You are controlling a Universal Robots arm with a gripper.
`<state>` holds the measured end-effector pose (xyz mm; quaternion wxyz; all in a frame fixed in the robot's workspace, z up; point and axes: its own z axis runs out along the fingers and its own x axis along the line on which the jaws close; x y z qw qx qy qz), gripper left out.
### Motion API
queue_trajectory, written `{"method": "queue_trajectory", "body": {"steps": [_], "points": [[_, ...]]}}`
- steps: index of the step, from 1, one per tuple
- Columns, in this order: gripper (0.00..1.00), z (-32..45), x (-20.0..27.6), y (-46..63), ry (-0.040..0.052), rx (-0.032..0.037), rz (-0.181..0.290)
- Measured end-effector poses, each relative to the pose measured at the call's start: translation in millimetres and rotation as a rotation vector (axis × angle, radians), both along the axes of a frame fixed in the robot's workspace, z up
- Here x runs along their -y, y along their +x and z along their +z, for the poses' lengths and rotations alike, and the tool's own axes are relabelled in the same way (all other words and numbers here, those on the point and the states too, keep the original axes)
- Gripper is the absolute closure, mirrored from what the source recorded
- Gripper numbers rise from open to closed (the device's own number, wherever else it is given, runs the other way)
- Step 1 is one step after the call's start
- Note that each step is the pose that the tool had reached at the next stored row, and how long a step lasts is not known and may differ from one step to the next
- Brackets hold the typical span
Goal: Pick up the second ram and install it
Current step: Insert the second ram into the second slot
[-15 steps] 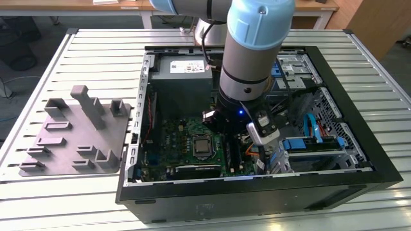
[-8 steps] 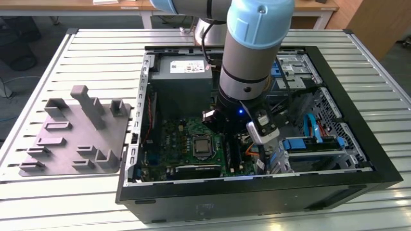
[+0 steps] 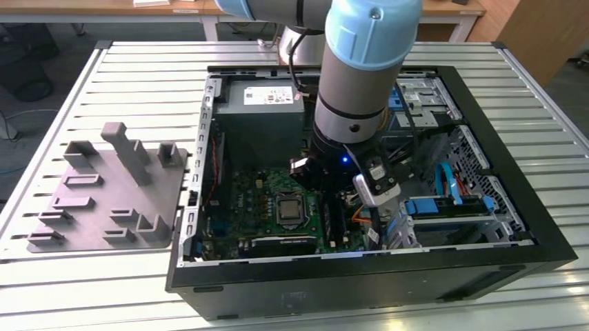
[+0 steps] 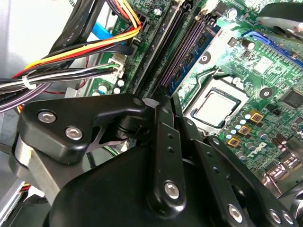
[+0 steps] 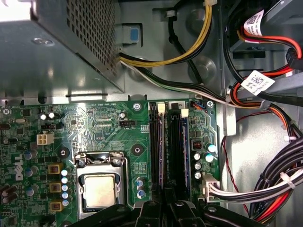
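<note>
My gripper [image 3: 343, 196] reaches down inside the open computer case [image 3: 515, 207], over the green motherboard [image 5: 104, 118]. In both wrist views its black fingers [image 4: 161, 137] stand close together at the near end of the two long memory slots [image 5: 176, 146]. A thin dark strip, the second ram [image 5: 163, 151], runs out from between the fingertips along the slot nearer the processor [image 5: 99, 189]. The gripper [image 5: 164, 204] is shut on this stick, which stands on edge in line with the slot. How deep it sits in the slot is hidden.
Bundled cables [image 5: 274, 184] lie close beside the slots. The metal power supply box [image 5: 57, 47] stands beyond the slots' far end, and drive cages [image 3: 451, 207] are at the exterior view's right. A grey holder plate [image 3: 110, 200] with blocks lies on the slatted table outside the case.
</note>
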<state>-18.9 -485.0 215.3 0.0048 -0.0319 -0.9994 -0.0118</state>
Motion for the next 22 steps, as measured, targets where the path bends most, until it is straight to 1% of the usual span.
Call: {"method": "queue_trajectory", "body": {"steps": [7, 11, 14, 22], "points": [[0.86, 1.0, 0.1, 1.7, 0.0002, -0.0002, 0.004], [0.86, 1.1, 0.1, 4.1, 0.0001, -0.0007, 0.018], [0.86, 1.1, 0.1, 4.2, 0.0002, -0.0008, 0.019], [0.86, -0.4, 0.1, 5.5, 0.0002, -0.0013, 0.031]]}}
